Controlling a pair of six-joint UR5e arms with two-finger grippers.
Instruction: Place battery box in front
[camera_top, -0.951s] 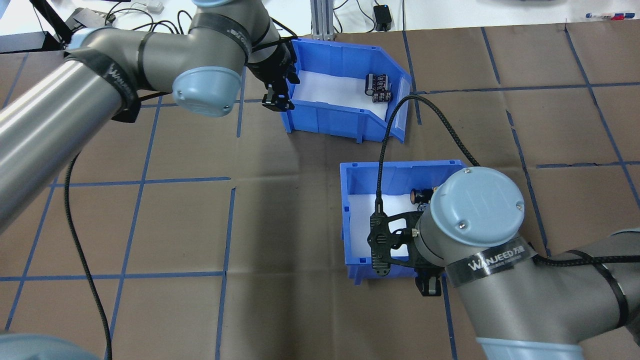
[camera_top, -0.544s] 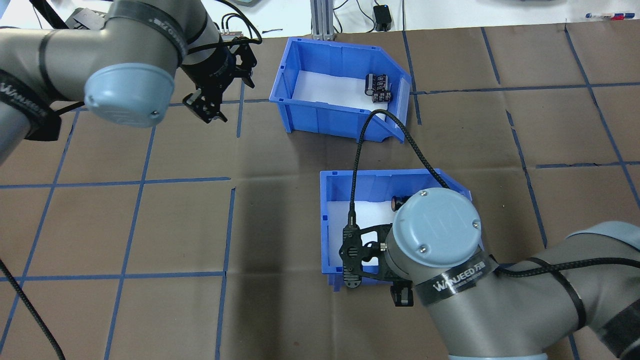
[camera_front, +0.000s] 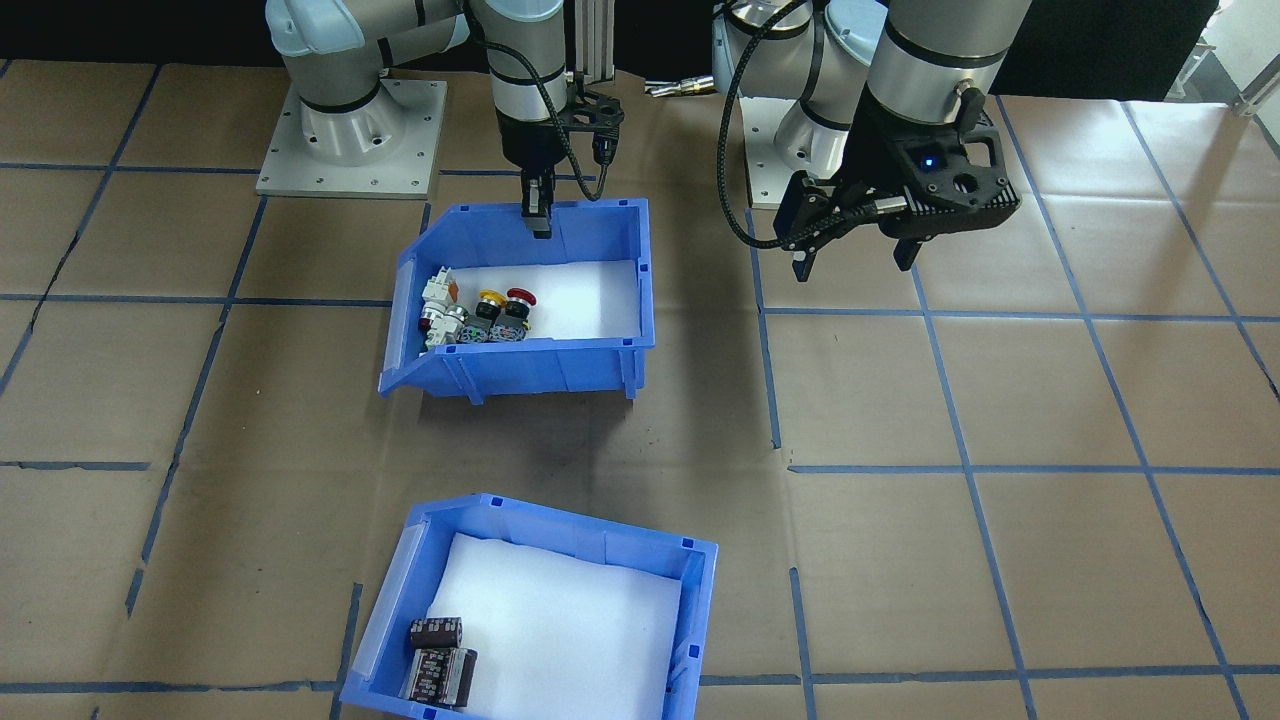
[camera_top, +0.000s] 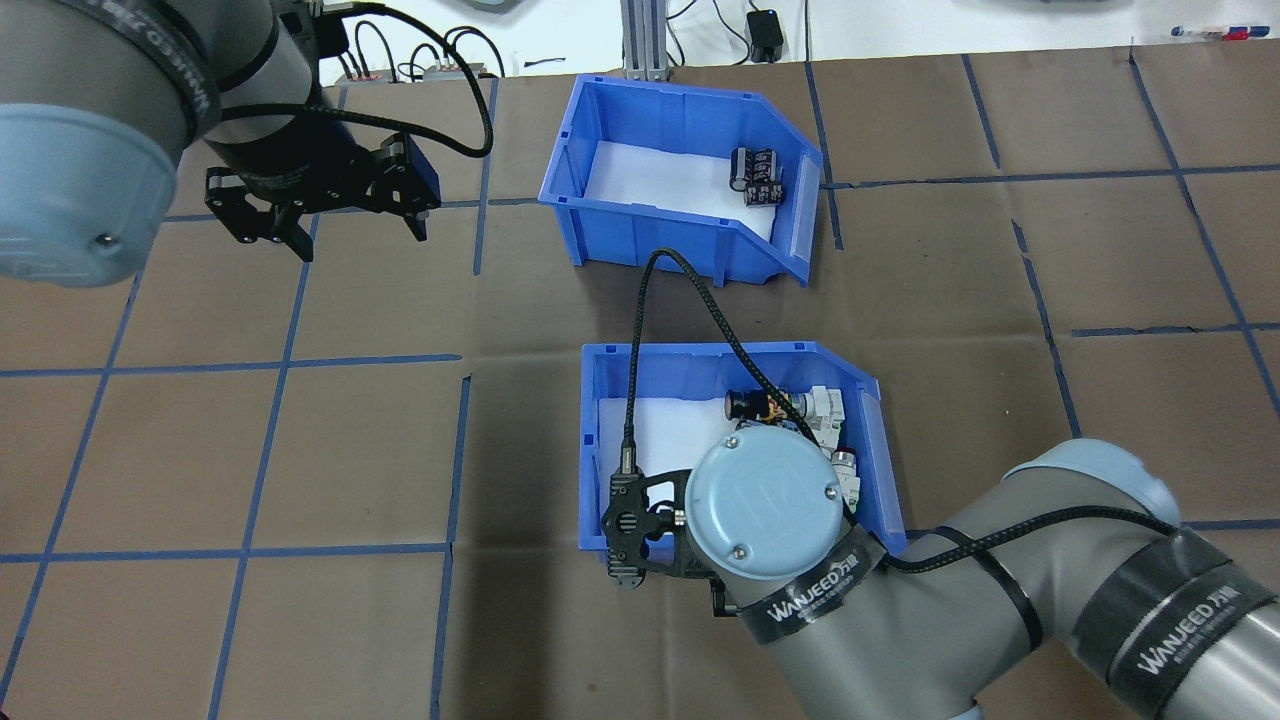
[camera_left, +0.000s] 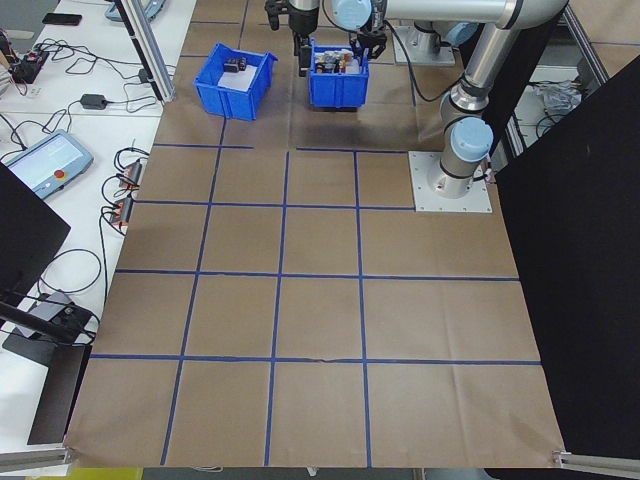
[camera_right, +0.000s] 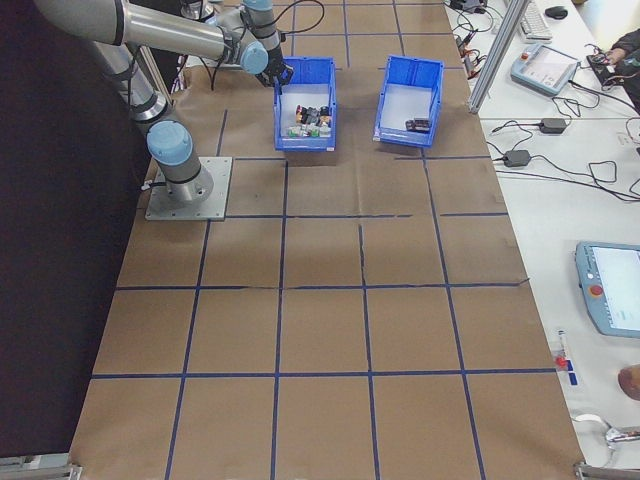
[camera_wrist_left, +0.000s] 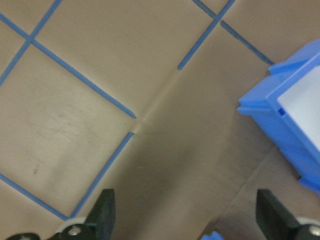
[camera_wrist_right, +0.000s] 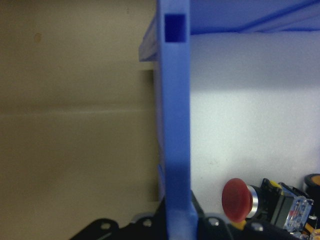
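The left gripper (camera_top: 345, 225) has pulled away from the battery box (camera_top: 680, 190), jaws wide and empty. The right gripper (camera_front: 540, 215), clamped on the switch bin's (camera_top: 740, 440) wall, has dragged it sideways. The battery box sits farther forward.

From the overhead view I cannot see the right pincer (camera_top: 718, 600): the wrist joint covers it, along with part of the switch bin (camera_top: 600, 440) and its near wall. The front-facing view cuts the battery box (camera_front: 560, 530) at the bottom edge, so part of its near wall is lost. In the right wrist view, the bin wall (camera_wrist_right: 176, 130) fills the centre and hides the pincer's fingertips; the push-button switches (camera_wrist_right: 240, 200) are cropped at the lower right. The left wrist view shows mostly taped table top, with the open fingers and parts of two blue bins (camera_wrist_left: 290, 125). In both side views the batteries and switches are too small to distinguish.
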